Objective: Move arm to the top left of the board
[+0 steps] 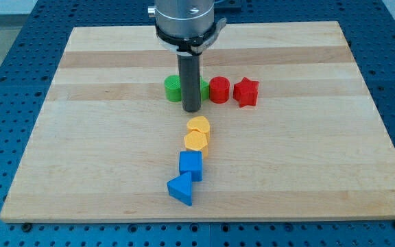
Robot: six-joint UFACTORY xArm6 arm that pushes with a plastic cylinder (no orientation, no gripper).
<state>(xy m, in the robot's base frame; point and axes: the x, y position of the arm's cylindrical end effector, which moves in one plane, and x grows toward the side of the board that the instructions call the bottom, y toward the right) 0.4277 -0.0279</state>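
Observation:
My tip stands near the middle of the wooden board, just below a row of blocks. A green round block is at the tip's upper left. A second green block is mostly hidden behind the rod. A red round block and a red star block lie to the right of it. Below the tip a column runs down: a yellow block, a second yellow block, a blue cube and a blue triangular block.
The board lies on a blue perforated table. The arm's grey body hangs over the board's top edge at the middle.

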